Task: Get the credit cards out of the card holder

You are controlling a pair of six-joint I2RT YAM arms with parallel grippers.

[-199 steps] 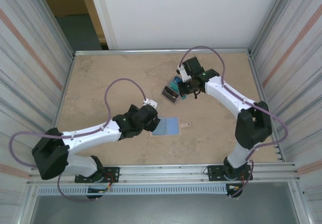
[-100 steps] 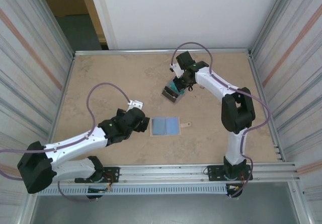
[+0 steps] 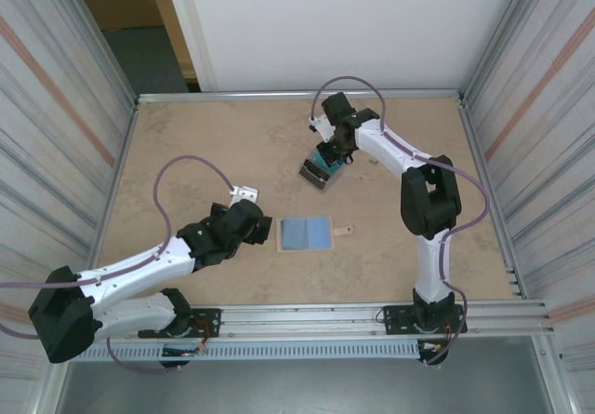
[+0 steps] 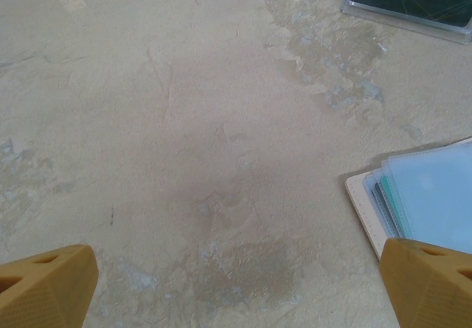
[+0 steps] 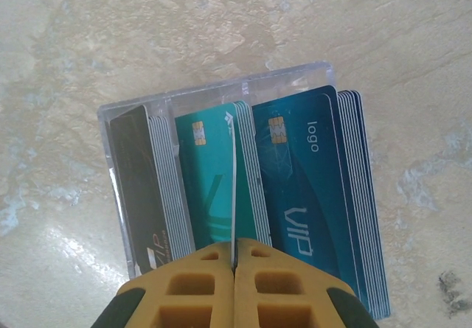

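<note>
Your R fingers point(image 5: 199, 287) are pressed flat together, no gap btwn them; they pinch one thin credit card point(image 5: 232, 195), seen edge-on, its pale edge running up from the pads over the teal stack; so the right gripper point(image 5: 234, 258) is clamped on that card. Under it lies a clear tray point(image 5: 214, 92) w/ three stacks of credit cards point(image 5: 310, 195) side by side: dark grey at left of the wrist view, teal in the middle, blue "VIP" at right; the tray sits flat on the table point(image 5: 110, 33).

Your L fingers point(image 4: 44, 287) stand at full spread, one tip in each lower corner of the wrist view, bare table btwn them; the left gripper point(image 4: 240, 280) holds nothing. The card holder point(image 4: 420, 195) lies open just beside the tip at lower right, pale blue sleeves up, tan stitched edge toward the gripper; dark and teal edges show under the top sleeve.

From the top view: L gripper sits just left of the open holder, apart from it; the closing tab point(image 3: 345, 231) sticks out of the holder's right side; tray w/ R gripper over it is farther from the bases, well apart from the holder.
</note>
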